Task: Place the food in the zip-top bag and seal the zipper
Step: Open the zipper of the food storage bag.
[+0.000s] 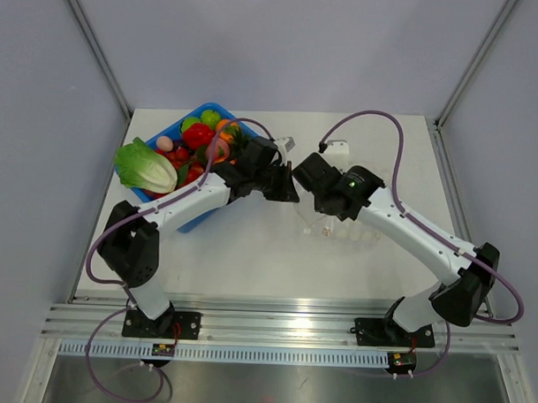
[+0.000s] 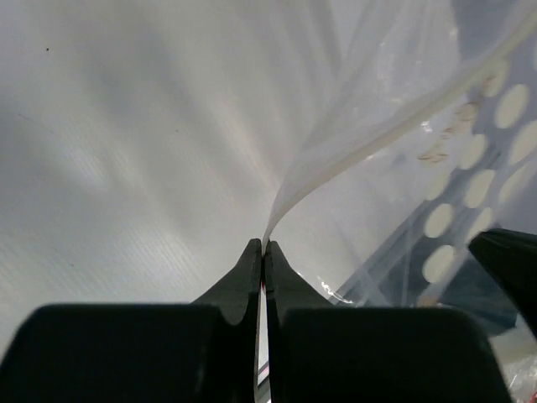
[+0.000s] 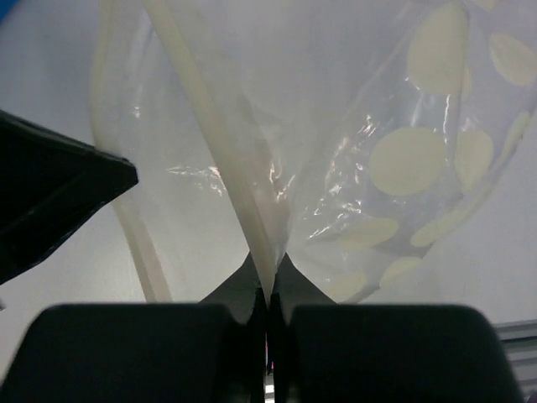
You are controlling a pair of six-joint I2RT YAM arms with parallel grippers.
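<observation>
The left gripper (image 2: 264, 252) is pinched tight. Its two black fingers (image 2: 243, 281) press together on the zipper (image 2: 361, 155), the thin pale strip at the mouth of the zip-top bag (image 2: 470, 143). From the fingertips the strip bends up and away to the right. The clear bag with its white dots hangs on that same side, just past the tips.

The right gripper (image 3: 267, 273) is pinched tight too. It holds the pale strip right at its tips, and the strip runs up from them toward the left. A second pale strip runs down on the left of this gripper, apart from the first one, so the mouth of the bag looks open here. The dotted part of the bag spreads out up and to the right of the fingers.

The two grippers are very close, tip near tip. Each wrist camera sees the dark shape of the other one at the side.

From above, the rest of the bag is hard to see. It seems to lie on the white table (image 1: 267, 263) under the right arm.

The food (image 1: 196, 141) is piled in a blue bin (image 1: 194, 111) behind and to the left of the left gripper. A big green lettuce (image 1: 146, 166) sits at the bin's left edge.
</observation>
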